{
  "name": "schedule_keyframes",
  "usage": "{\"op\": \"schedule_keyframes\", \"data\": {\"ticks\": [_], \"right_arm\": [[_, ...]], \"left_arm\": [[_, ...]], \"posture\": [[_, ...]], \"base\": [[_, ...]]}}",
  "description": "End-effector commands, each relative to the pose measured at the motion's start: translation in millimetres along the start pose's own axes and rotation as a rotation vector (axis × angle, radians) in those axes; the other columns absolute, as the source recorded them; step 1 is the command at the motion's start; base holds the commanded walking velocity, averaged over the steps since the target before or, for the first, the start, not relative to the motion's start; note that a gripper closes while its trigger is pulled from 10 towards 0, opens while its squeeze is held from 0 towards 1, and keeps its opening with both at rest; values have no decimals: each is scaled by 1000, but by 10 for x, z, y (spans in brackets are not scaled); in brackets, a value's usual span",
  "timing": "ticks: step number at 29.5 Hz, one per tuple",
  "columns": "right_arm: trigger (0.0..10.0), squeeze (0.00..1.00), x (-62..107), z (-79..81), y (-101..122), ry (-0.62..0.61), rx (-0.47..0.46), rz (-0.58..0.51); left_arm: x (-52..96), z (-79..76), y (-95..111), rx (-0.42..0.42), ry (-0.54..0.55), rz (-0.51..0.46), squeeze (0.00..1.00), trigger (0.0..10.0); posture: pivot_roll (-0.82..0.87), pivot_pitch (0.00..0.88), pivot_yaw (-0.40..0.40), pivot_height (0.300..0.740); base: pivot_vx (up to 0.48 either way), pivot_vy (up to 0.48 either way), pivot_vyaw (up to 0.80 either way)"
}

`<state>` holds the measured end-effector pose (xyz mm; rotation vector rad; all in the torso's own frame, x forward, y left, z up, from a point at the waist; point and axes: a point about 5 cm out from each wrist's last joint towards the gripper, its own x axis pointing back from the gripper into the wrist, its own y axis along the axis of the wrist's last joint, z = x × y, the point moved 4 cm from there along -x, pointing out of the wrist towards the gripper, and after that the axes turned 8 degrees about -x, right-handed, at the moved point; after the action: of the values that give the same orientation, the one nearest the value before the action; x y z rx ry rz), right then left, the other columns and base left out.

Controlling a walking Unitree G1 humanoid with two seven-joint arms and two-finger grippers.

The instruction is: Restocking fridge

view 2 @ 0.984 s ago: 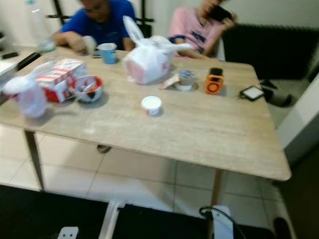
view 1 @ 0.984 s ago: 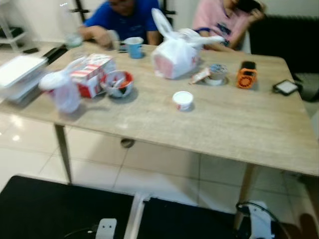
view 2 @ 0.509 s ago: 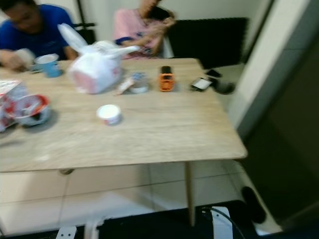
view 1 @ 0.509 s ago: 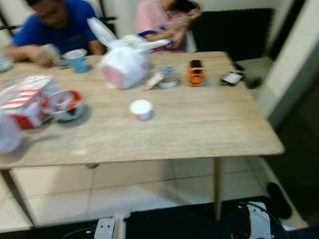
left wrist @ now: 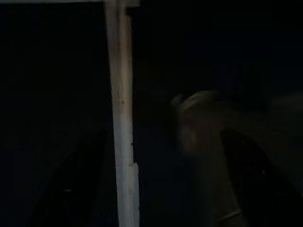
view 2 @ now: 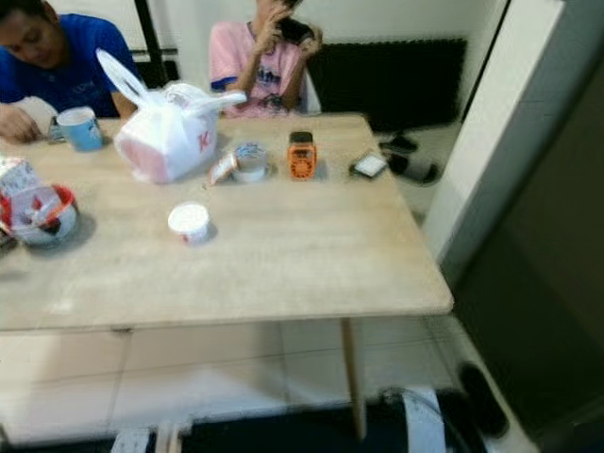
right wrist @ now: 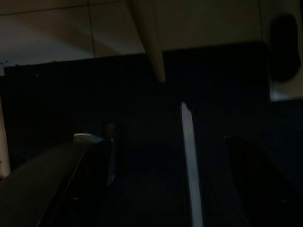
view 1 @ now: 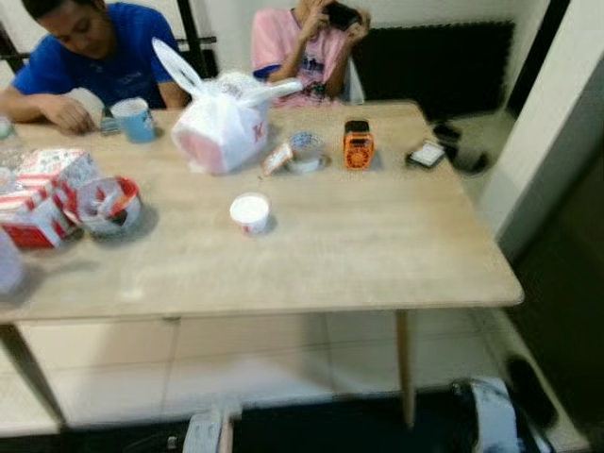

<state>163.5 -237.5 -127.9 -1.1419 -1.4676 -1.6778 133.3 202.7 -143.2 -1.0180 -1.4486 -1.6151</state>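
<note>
two arms hang low below the wooden table (view 1: 377, 255), both wrist views dark. left gripper (left wrist: 156, 189): black fingers (left wrist: 251, 175) spread apart, nothing between them, a pale upright strip (left wrist: 122, 118) ahead of them. right gripper (right wrist: 161, 189): fingers (right wrist: 255, 179) likewise apart and empty, pointing at dark floor with a pale table leg (right wrist: 149, 42) beyond.

well ahead of and above both grippers, going left to right on the tabletop: a red-and-white box (view 1: 38, 193) cut off at the frame edge, a red-rimmed bowl (view 1: 109, 203) just beside it, a blue cup (view 1: 135, 119) near the far edge, a tied white plastic bag (view 1: 222, 127), a small white tub (view 1: 250, 211) alone nearer the middle, a foil-lidded cup (view 1: 305, 151), an orange device (view 1: 357, 146), and a phone (view 1: 427, 153) by the right edge.

the near half and right end of the table are bare; tiled floor (view 1: 236, 368) lies open underneath. a grey wall edge (view 2: 491, 142) stands close on the right.

two people sit at the far side, one in blue (view 1: 104, 57), one in pink (view 1: 293, 42). everything is softly blurred; labels unreadable.
</note>
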Motion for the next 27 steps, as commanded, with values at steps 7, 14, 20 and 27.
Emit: {"op": "schedule_keyframes", "data": {"ticks": [7,14,20,27], "right_arm": [[10000,0,-1,22,-31,-2,28,1],[10000,0,0,16,-43,-3,32,3],[10000,0,-4,42,-29,4,33,-1],[10000,0,-3,41,-44,3,40,4]], "left_arm": [[23,101,-77,42,42,13,0,10000],[44,206,-101,54,68,12,0,10000],[94,475,-105,135,190,-2,0,10000],[174,761,-134,196,323,-9,0,10000]], "posture": [[-24,0,15,740],[-23,0,17,740],[-22,0,18,740],[-21,0,18,740]], "base": [[0,0,0],[0,-131,0],[0,-307,0],[0,0,0]]}}
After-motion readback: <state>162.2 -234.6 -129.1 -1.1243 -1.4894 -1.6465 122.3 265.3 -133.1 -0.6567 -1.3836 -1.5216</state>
